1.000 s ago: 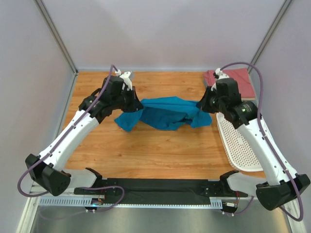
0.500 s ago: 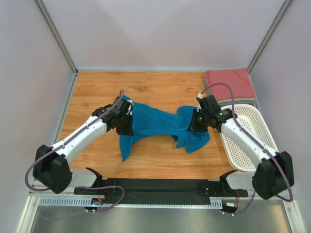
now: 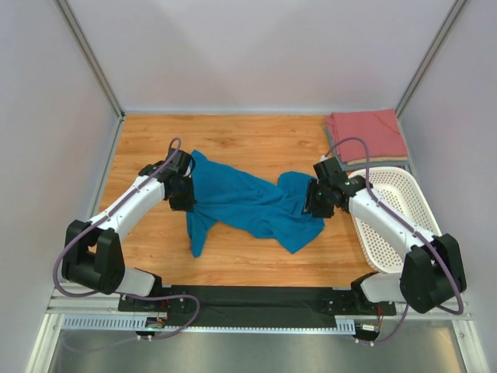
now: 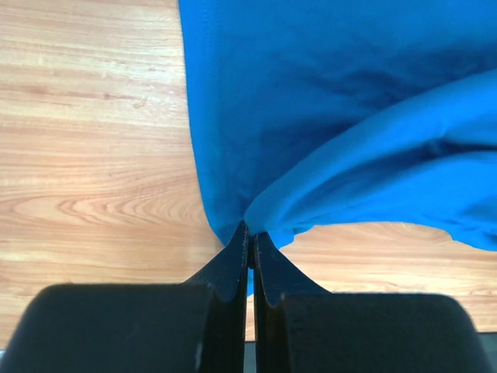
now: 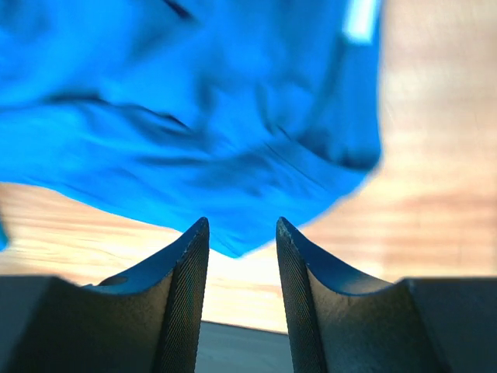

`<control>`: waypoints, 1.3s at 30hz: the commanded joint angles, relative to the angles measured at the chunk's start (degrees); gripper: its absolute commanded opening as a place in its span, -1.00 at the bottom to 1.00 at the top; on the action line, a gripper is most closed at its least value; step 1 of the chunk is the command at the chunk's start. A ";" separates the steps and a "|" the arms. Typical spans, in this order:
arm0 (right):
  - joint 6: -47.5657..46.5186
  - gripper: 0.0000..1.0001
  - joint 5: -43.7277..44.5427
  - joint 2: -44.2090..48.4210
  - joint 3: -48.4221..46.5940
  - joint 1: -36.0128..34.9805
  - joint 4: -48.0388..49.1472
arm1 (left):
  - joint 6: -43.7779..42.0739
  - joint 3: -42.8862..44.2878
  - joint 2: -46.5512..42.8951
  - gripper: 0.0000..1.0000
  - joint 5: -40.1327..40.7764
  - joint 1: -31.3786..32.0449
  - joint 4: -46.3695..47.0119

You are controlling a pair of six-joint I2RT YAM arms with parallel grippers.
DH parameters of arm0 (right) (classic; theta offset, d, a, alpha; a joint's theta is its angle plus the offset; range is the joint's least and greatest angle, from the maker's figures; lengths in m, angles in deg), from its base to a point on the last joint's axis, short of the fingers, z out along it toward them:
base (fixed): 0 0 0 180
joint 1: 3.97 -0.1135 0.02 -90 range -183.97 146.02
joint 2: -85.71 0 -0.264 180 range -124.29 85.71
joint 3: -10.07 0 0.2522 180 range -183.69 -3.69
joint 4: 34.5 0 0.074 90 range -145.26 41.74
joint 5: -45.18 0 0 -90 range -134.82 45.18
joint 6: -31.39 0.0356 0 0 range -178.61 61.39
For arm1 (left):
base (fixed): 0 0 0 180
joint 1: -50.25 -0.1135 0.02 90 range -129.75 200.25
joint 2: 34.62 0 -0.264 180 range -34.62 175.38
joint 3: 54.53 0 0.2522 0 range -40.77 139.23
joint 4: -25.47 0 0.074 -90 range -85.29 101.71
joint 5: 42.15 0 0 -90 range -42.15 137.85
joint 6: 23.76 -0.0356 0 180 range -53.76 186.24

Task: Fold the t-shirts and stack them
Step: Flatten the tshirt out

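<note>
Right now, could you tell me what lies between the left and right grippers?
Only the teal-blue t-shirt, crumpled on the table in the top view; the left gripper is shut on one edge, the right gripper open at the other.

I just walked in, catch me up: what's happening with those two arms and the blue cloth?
Two robot arms are working a rumpled teal-blue cloth t-shirt on the wooden table. The left gripper is shut on the shirt's left edge. The right gripper is open by its right end, holding nothing. The shirt is not yet folded. A folded salmon-red t-shirt lies at the far right corner, behind a white perforated plastic basket.
</note>
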 commanded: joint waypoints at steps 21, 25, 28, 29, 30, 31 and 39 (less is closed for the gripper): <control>12.17 -0.95 11.81 2.65 19.69 -7.59 10.87 | -1.35 -1.40 -3.25 -1.00 -5.79 0.15 1.09; 10.05 -0.99 16.91 6.16 14.42 -7.68 2.33 | -3.10 3.07 -4.04 -1.00 -3.06 0.15 -1.99; 9.61 -0.99 20.95 11.51 9.59 -7.59 -4.09 | -4.25 5.19 -4.92 -1.00 0.18 0.15 -4.71; 9.52 -0.99 21.48 12.40 8.71 -7.59 -5.41 | -4.51 5.55 -5.01 -1.00 0.98 0.15 -5.24; 9.43 -0.99 22.10 13.02 8.00 -7.50 -8.12 | -5.03 5.81 -5.27 -1.00 1.94 0.15 -5.77; 9.52 -0.99 22.54 13.55 7.04 -7.59 -9.54 | -5.30 6.07 -5.36 -1.00 2.91 0.15 -6.12; 6.89 -0.99 23.95 14.43 -2.90 -6.71 -15.53 | -6.80 7.57 -4.84 -1.00 9.51 0.15 -8.49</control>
